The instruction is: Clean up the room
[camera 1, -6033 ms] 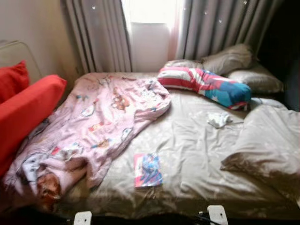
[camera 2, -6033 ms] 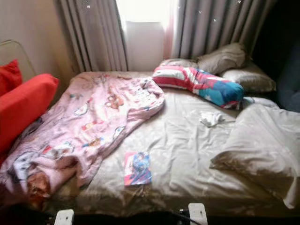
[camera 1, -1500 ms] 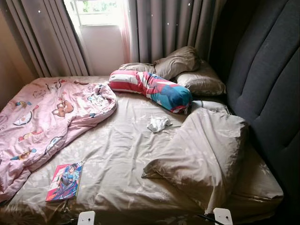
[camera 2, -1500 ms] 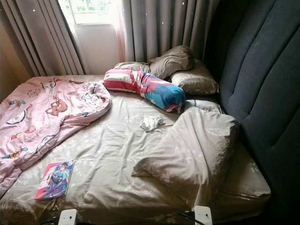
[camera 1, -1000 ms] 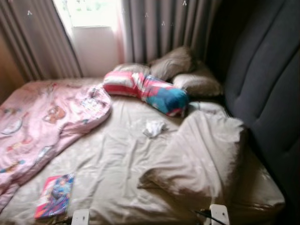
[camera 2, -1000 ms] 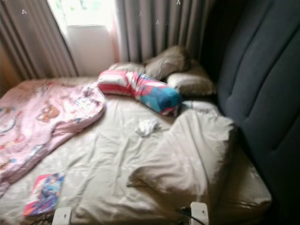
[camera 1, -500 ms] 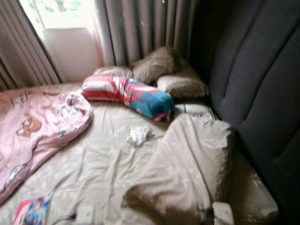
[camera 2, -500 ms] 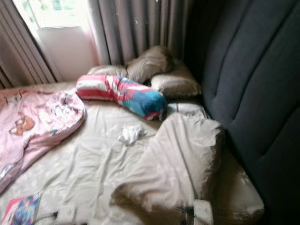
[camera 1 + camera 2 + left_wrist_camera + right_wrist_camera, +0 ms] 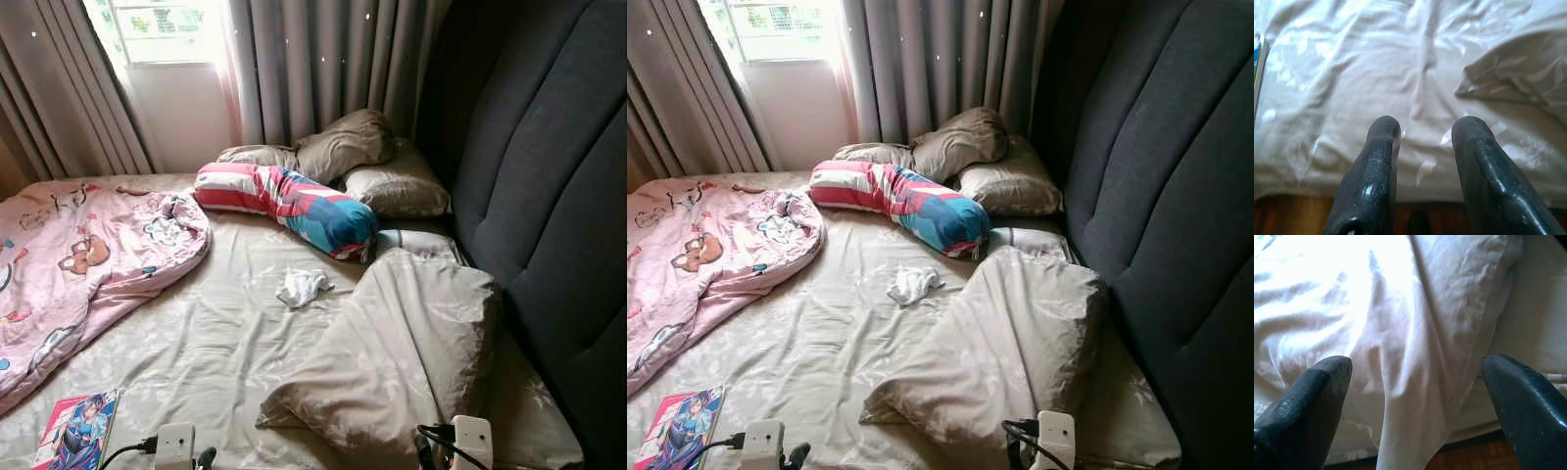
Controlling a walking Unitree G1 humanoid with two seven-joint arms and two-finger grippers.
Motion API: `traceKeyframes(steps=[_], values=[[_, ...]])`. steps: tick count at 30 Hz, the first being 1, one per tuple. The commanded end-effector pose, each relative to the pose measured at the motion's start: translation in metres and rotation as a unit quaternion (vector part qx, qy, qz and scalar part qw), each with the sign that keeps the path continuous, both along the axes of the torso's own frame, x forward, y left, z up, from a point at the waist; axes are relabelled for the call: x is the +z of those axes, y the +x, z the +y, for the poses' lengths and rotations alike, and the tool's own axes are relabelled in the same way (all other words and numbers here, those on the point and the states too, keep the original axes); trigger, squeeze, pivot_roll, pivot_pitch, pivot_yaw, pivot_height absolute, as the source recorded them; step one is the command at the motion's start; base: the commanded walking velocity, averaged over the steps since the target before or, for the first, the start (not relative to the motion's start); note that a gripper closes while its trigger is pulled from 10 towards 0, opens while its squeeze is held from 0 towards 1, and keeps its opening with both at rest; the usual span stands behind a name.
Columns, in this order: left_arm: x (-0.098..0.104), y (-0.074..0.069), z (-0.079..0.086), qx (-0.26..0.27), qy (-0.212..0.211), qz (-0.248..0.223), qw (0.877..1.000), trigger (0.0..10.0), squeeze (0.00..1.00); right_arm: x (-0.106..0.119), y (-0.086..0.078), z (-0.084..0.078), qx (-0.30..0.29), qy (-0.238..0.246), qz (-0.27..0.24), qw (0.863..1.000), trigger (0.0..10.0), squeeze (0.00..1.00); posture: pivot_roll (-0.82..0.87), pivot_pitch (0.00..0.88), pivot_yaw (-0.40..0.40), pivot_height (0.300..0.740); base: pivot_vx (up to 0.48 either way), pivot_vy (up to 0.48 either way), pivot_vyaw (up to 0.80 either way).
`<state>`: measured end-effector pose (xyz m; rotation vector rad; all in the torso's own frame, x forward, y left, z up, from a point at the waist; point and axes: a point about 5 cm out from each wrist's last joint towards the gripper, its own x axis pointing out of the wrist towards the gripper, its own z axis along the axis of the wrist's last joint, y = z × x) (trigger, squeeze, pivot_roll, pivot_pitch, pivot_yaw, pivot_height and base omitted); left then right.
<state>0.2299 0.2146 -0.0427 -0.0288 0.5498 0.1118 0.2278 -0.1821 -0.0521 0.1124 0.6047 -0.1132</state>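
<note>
A bed with a beige sheet (image 9: pixel 206 343) lies before me. On it are a crumpled white cloth (image 9: pixel 302 287) in the middle, a comic book (image 9: pixel 76 431) at the near left corner, and a pink cartoon blanket (image 9: pixel 88 255) bunched on the left. A large beige pillow (image 9: pixel 402 343) lies askew at the near right. My left gripper (image 9: pixel 1427 129) hovers open over the sheet's near edge, beside that pillow's corner (image 9: pixel 1518 63). My right gripper (image 9: pixel 1414 364) is wide open above the pillow's near end (image 9: pixel 1449 293). Neither holds anything.
A striped red, white and blue bolster (image 9: pixel 284 206) and two beige pillows (image 9: pixel 338 147) (image 9: pixel 397 186) lie toward the far side. A dark padded headboard (image 9: pixel 549 196) rises on the right. Grey curtains (image 9: pixel 323 69) and a window (image 9: pixel 162 20) stand behind. Wood floor (image 9: pixel 1303 210) shows below the bed edge.
The camera has swung right, away from the red cushions, then slightly back left. Both wrists show a little higher at the bottom edge. Nothing on the bed has moved.
</note>
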Motion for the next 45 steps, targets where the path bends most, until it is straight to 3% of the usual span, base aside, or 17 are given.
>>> traceKeyframes(steps=[1, 2, 3, 4, 5, 6, 7, 9, 15, 22, 37, 43, 45], values=[[0.016, 0.02, -0.001, -0.011, 0.013, -0.048, 0.999, 10.0, 0.0, 0.001, 0.0, 0.0, -0.006, 0.005, -0.01, 1.0, 10.0, 0.0, -0.09, 0.028, 0.007, 0.74, 0.0, 0.0, 0.0], [0.05, 0.054, -0.007, -0.034, 0.033, -0.133, 0.99, 10.0, 0.0, 0.002, 0.0, 0.0, -0.004, 0.004, -0.016, 1.0, 10.0, 0.0, -0.1, 0.022, 0.009, 0.74, 0.0, 0.0, 0.0], [0.064, 0.063, -0.01, -0.043, 0.04, -0.181, 0.982, 10.0, 0.0, 0.019, 0.021, -0.002, -0.002, -0.002, -0.067, 0.998, 10.0, 0.0, -0.1, 0.022, 0.009, 0.74, 0.0, 0.0, 0.0], [0.077, 0.069, -0.015, -0.053, 0.041, -0.231, 0.971, 10.0, 0.0, 0.05, 0.053, -0.003, 0.001, -0.011, -0.145, 0.989, 10.0, 0.0, -0.1, 0.02, 0.011, 0.74, 0.0, 0.0, 0.0], [0.079, 0.07, -0.016, -0.055, 0.041, -0.24, 0.968, 10.0, 0.0, 0.057, 0.059, -0.003, 0.001, -0.013, -0.162, 0.987, 10.0, 0.0, -0.1, 0.02, 0.011, 0.74, 0.0, 0.0, 0.0], [0.079, 0.07, -0.016, -0.055, 0.041, -0.24, 0.968, 10.0, 0.0, 0.057, 0.059, -0.003, 0.001, -0.013, -0.162, 0.987, 10.0, 0.0, -0.1, 0.02, 0.011, 0.74, 0.0, 0.0, 0.0], [0.077, 0.076, -0.018, -0.056, 0.059, -0.2, 0.976, 10.0, 0.0, 0.061, 0.062, -0.004, -0.003, -0.014, -0.171, 0.985, 10.0, 0.0, -0.11, 0.016, 0.012, 0.74, 0.0, 0.0, 0.0], [0.079, 0.081, -0.022, -0.055, 0.065, -0.191, 0.978, 10.0, 0.0, 0.062, 0.064, -0.005, -0.006, -0.014, -0.175, 0.984, 10.0, 0.0, -0.11, 0.015, 0.013, 0.74, 0.0, 0.0, 0.0], [0.084, 0.077, -0.023, -0.038, 0.021, -0.238, 0.97, 10.0, 0.0, 0.069, 0.064, -0.011, -0.013, -0.028, -0.204, 0.979, 10.0, 0.0, -0.11, 0.004, 0.015, 0.74, 0.0, 0.0, 0.0], [0.077, 0.067, -0.01, -0.017, 0.029, -0.232, 0.972, 10.0, 0.0, 0.071, 0.06, -0.015, -0.021, -0.033, -0.229, 0.973, 10.0, 0.0, -0.12, 0.0, 0.023, 0.74, 0.0, 0.0, 0.0], [0.076, 0.065, -0.013, -0.022, 0.02, -0.235, 0.971, 10.0, 0.0, 0.082, 0.064, 0.0, 0.039, -0.064, -0.269, 0.96, 10.0, 0.0, -0.12, 0.0, 0.021, 0.74, 0.0, 0.0, 0.0], [0.073, 0.066, -0.016, -0.03, 0.019, -0.221, 0.975, 10.0, 0.0, 0.076, 0.062, 0.003, 0.051, -0.063, -0.247, 0.966, 10.0, 0.0, -0.12, 0.0, 0.012, 0.74, 0.0, 0.0, 0.0], [0.071, 0.066, -0.018, -0.036, 0.019, -0.213, 0.976, 10.0, 0.0, 0.067, 0.06, 0.004, 0.052, -0.058, -0.212, 0.974, 10.0, 0.0, -0.11, 0.006, 0.002, 0.74, 0.0, 0.0, 0.0]])
